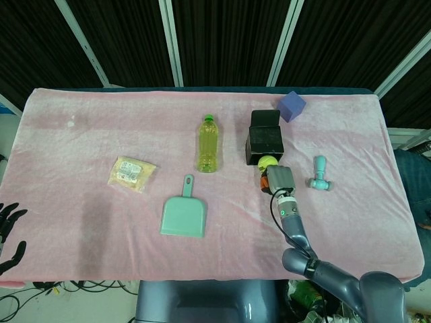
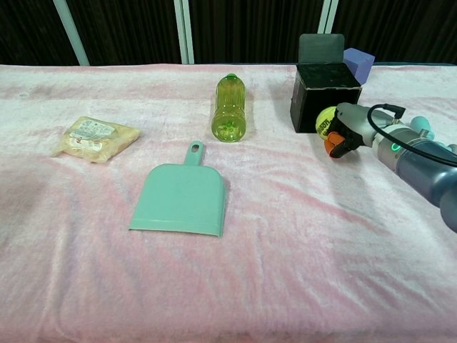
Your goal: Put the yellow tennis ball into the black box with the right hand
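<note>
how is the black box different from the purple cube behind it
The black box is black, open at the front with its lid flap standing up behind; the purple cube is a closed solid-looking block. The black box looks larger than the purple cube. The black box sits nearer the robot, with the purple cube behind it to the right. Both rest on the pink cloth.

One ball point(image 1: 267, 161) — one box point(image 1: 264, 138) — one bottle point(image 1: 208, 144).
</note>
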Available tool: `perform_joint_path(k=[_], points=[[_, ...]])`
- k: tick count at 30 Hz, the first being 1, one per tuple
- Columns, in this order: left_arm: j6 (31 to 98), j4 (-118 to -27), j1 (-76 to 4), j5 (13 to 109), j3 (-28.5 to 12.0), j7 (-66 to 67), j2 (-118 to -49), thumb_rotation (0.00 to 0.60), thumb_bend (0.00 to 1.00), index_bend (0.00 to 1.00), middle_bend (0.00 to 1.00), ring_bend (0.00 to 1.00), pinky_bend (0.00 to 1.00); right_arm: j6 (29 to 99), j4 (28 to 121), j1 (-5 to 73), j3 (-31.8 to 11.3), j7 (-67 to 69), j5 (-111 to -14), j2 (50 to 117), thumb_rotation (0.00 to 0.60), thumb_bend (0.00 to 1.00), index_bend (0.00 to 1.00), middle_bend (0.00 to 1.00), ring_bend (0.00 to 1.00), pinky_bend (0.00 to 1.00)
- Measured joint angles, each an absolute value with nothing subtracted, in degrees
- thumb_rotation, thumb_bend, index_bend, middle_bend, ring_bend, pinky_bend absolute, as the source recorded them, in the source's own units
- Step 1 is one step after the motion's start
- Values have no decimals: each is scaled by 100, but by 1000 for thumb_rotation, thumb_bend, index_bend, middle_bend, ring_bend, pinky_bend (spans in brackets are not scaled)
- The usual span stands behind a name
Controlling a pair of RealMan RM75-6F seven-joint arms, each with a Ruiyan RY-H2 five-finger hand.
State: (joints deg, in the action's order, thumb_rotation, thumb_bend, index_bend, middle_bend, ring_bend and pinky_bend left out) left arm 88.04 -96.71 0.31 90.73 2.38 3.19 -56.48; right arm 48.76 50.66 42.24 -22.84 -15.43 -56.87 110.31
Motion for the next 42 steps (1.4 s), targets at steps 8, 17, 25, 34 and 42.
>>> perform_joint_path(k=[8,17,25,34,42], points=[[8811,-9673,34,9045,217,308,-5649,600,440,163,96,31,19,4751,4544,4468,-2341,-1379,-5634,11260,600,785,1000,1000,1000,1000],[8796,-9686,31,8999,198,309,-5648,600,440,163,96,31,19,4691,3952,4778,-2435,-953,-5741,11505,600,785,1000,1000,1000,1000],[8786,-9688,33,8978,191,307,-5647,600,440,163,96,31,19,4419,3387,5016,-2517,-898,-5659,11682,600,785,1000,1000,1000,1000],[8762,-9687,27,8974,193,297,-5638,600,440,163,96,31,19,4300,2907,5230,-2544,-645,-5700,11900,600,785,1000,1000,1000,1000],[8745,-9687,22,8953,187,301,-5636,600,440,163,96,31,19,4224,2667,5304,-2542,-598,-5717,12037,600,784,1000,1000,1000,1000]])
